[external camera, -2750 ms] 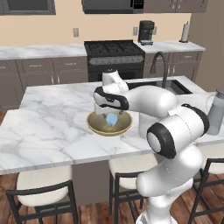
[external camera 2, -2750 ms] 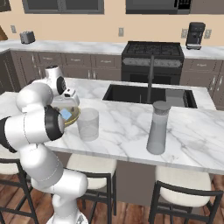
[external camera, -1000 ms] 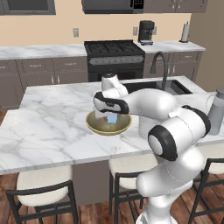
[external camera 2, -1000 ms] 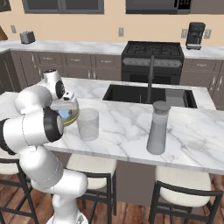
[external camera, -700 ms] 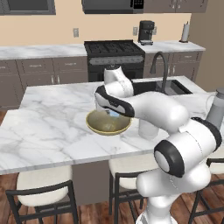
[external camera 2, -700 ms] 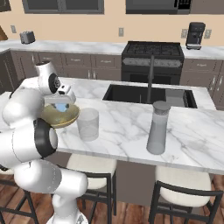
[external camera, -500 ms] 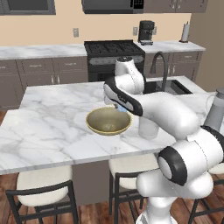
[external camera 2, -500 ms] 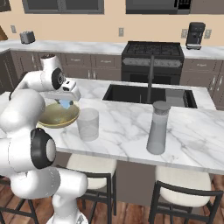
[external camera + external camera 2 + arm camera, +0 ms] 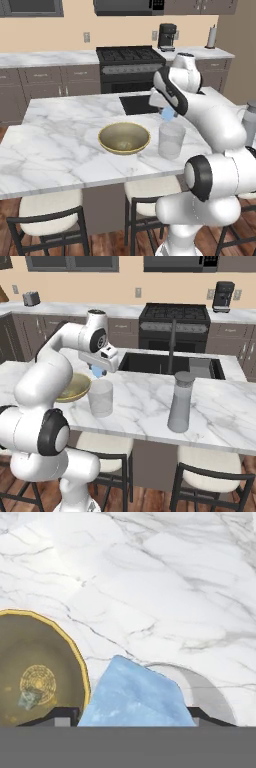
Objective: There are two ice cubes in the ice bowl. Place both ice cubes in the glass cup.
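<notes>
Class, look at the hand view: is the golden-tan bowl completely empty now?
No: one small pale-blue ice cube lies inside the golden-tan round bowl, while the gripper holds the other pale-blue ice cube in its jaws.

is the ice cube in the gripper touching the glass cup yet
Apart. The left base view shows the ice cube, held in the gripper, hanging above the rim of the glass cup with counter visible between them.

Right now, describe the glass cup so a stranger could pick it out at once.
Find the marble island counter with the black sink set into it. Near its front edge, the glass cup stands just right of the wide brass bowl, below the gripper holding an ice cube. It is clear and handleless, unlike the taller grey jug.
</notes>
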{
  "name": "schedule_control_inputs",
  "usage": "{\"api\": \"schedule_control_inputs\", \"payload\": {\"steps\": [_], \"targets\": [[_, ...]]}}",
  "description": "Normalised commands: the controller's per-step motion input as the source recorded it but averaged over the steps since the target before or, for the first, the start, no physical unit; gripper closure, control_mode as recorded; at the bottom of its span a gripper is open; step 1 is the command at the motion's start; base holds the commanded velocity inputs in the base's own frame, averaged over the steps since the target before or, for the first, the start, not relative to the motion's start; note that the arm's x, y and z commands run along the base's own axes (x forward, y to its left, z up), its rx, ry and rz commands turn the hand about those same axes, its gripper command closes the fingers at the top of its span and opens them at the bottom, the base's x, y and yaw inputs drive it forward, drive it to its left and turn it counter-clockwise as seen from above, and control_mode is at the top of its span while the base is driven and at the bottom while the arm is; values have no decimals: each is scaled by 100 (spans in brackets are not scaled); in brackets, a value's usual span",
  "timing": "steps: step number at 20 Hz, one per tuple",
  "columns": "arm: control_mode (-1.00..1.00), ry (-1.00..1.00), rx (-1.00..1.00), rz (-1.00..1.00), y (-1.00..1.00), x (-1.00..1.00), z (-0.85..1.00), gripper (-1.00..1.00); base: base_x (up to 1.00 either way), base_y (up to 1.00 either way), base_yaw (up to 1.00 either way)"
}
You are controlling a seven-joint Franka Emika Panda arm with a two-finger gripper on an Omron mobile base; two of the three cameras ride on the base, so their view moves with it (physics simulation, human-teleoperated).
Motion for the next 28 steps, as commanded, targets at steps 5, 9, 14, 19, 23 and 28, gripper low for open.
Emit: {"api": "schedule_control_inputs", "payload": {"steps": [5, 9, 14, 19, 23, 28], "targets": [[-100, 0, -4, -1, -5, 0, -16, 100, 0, 0, 0], [-100, -2, -9, 0, -2, 0, -29, 100, 0, 0, 0], [-100, -9, -5, 0, 0, 0, -19, 100, 0, 0, 0], [-100, 0, 0, 0, 0, 2, -11, 100, 0, 0, 0], [-100, 0, 0, 0, 0, 23, -8, 100, 0, 0, 0], [-100, 0, 0, 0, -2, 2, -10, 100, 0, 0, 0]]}}
